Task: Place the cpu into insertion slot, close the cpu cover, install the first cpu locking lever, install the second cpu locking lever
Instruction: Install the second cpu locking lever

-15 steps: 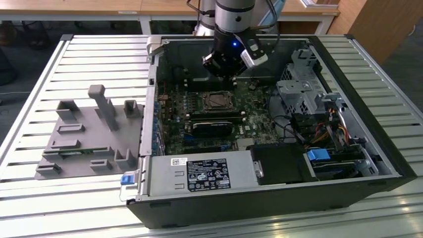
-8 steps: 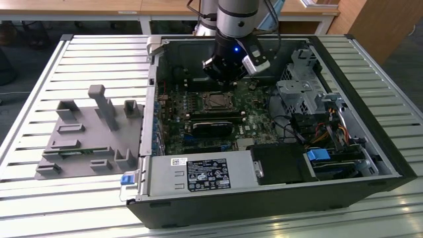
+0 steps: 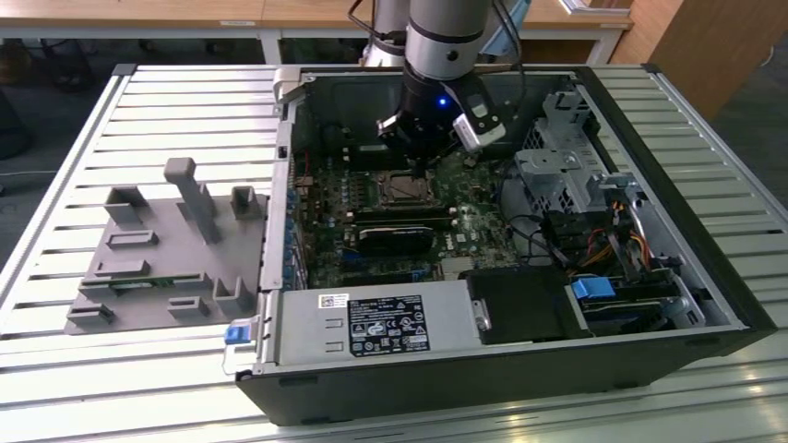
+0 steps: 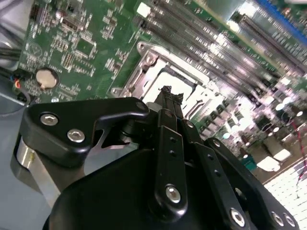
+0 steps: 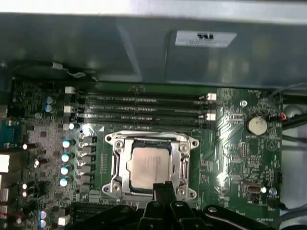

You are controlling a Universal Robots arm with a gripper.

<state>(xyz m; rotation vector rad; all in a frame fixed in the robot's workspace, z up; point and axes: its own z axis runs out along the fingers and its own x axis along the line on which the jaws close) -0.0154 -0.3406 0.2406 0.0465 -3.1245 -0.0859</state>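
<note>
Gripper (image 5: 164, 188), fingers pinched together and empty, hangs just off the insertion slot's (image 5: 149, 165) near rim; cpu (image 5: 149, 165) sits inside (cpu cover (image 5: 118, 163) down), motherboard (image 5: 230, 158) open around.

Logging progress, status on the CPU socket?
Black gripper shut, empty, at socket edge. Silvery-beige square cpu seated in insertion slot; silvery metal frame cover down. Nothing obstructing.

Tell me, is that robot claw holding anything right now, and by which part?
Nothing is held. The gripper has its fingers together with nothing between them, at the edge of the cpu cover, with the cpu already seated.
</note>
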